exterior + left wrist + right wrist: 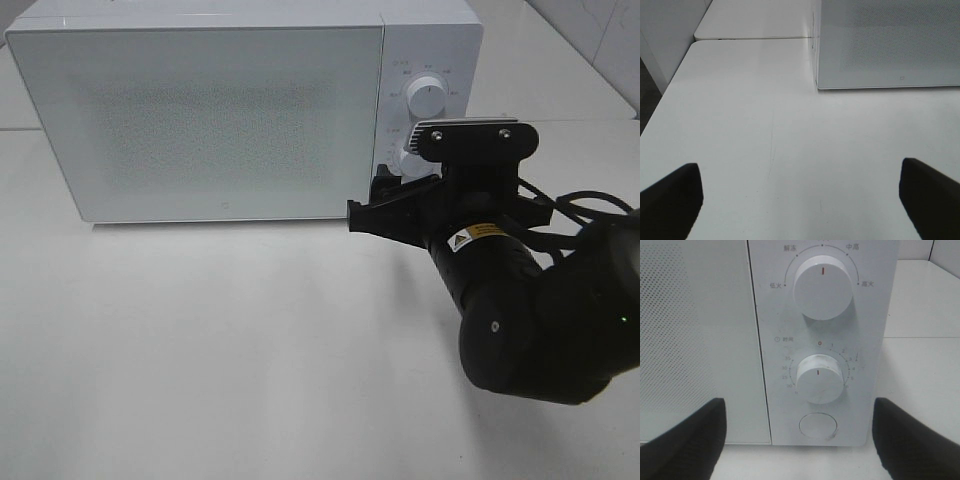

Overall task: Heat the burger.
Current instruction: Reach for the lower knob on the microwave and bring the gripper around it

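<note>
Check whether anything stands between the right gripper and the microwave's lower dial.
Nothing visible does. The right gripper, jaws open, faces the lower dial straight on, with only bare control panel around it. The microwave door is shut, and the burger shows in no view.

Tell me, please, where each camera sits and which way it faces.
Exterior high: mounted high, looking down at the microwave on the table; the right gripper shows near its control panel.
Left wrist: low over the table, facing the microwave's door; the open left gripper shows.
Right wrist: close up, facing the control panel; the open right gripper shows.
Shared: all three see the microwave.
</note>
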Controlling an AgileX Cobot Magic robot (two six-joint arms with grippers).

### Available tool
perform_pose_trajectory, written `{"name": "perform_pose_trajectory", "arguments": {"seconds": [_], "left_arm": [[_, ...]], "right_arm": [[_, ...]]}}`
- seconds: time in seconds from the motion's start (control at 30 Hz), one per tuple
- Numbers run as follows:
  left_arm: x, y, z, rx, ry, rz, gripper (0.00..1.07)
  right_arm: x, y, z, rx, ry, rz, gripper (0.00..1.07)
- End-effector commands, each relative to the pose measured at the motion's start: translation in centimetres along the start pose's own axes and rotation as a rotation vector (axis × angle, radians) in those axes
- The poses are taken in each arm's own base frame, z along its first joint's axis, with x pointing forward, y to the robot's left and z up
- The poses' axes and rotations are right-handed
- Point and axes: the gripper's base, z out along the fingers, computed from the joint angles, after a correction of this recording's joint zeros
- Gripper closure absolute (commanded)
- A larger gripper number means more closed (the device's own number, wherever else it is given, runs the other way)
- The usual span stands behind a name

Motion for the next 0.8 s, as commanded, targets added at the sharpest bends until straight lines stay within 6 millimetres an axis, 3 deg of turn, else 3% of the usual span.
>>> {"name": "perform_pose_trajectory", "arguments": {"seconds": [0.03, 0.33, 0.8], "left_arm": [[0.3, -0.1, -0.2, 0.006, -0.023, -0.010, 0.06], [0.3, -0.1, -0.2, 0.006, -0.023, -0.010, 0.06], [0.3, -0.1, -0.2, 0.006, -0.023, -0.010, 0.06]], "right_arm": [[-0.3, 0.1, 1.1, 0.015, -0.026, -0.006, 0.31], [0.1, -0.1, 3.9, 0.037, -0.026, -0.006, 0.31], [0.4, 0.1, 6.2, 0.033, -0.029, -0.011, 0.31]]}}
